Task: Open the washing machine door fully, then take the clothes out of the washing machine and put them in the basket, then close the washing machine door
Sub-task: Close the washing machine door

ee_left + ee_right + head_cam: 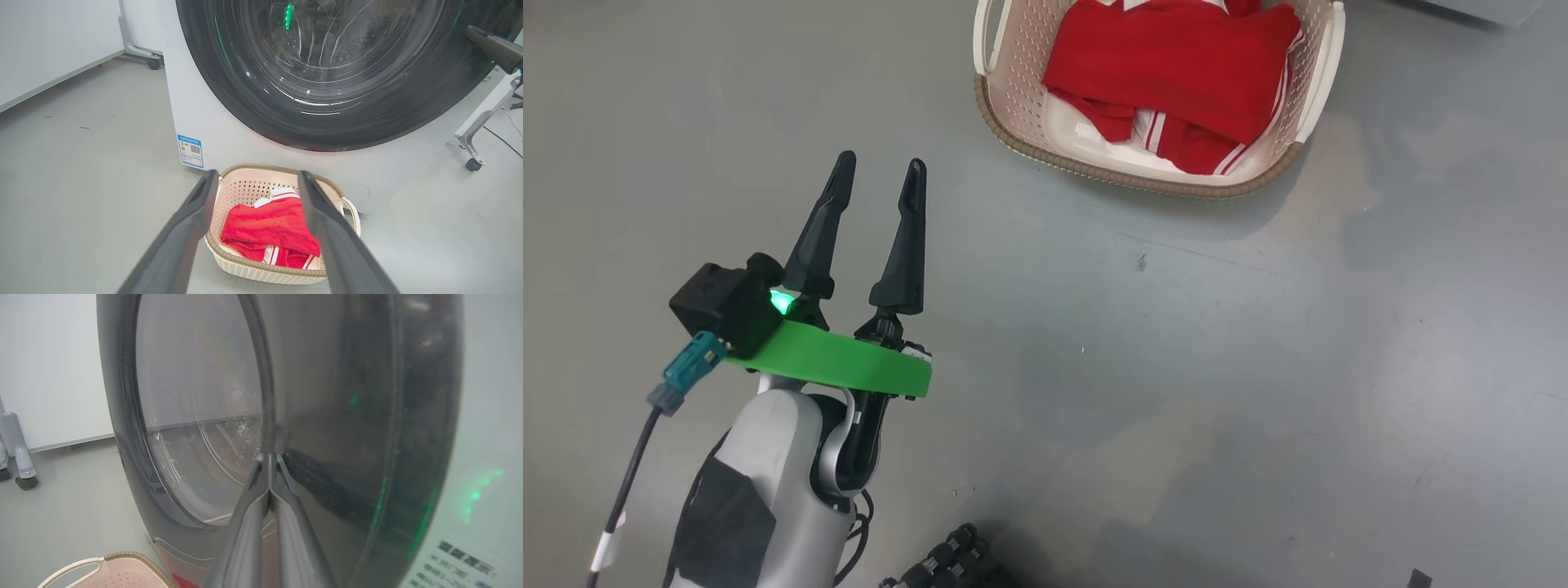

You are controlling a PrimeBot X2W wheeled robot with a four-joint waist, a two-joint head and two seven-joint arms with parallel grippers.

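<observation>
A: Left tool [882,161] status?
B: Head view, 8 o'clock. Fingers spread wide, nothing between them, over bare floor [1176,367].
A: Clothes?
B: Red clothes [1176,73] lie in the basket [1094,173], 1 o'clock in head view. Basket sits on the floor just in front of the washing machine [192,106].
A: Right tool [268,458]?
B: Fingers pressed together, gripping nothing, tips touching the black rim of the washing machine door [229,94].
A: Door?
B: Looks flat against the machine front.
</observation>
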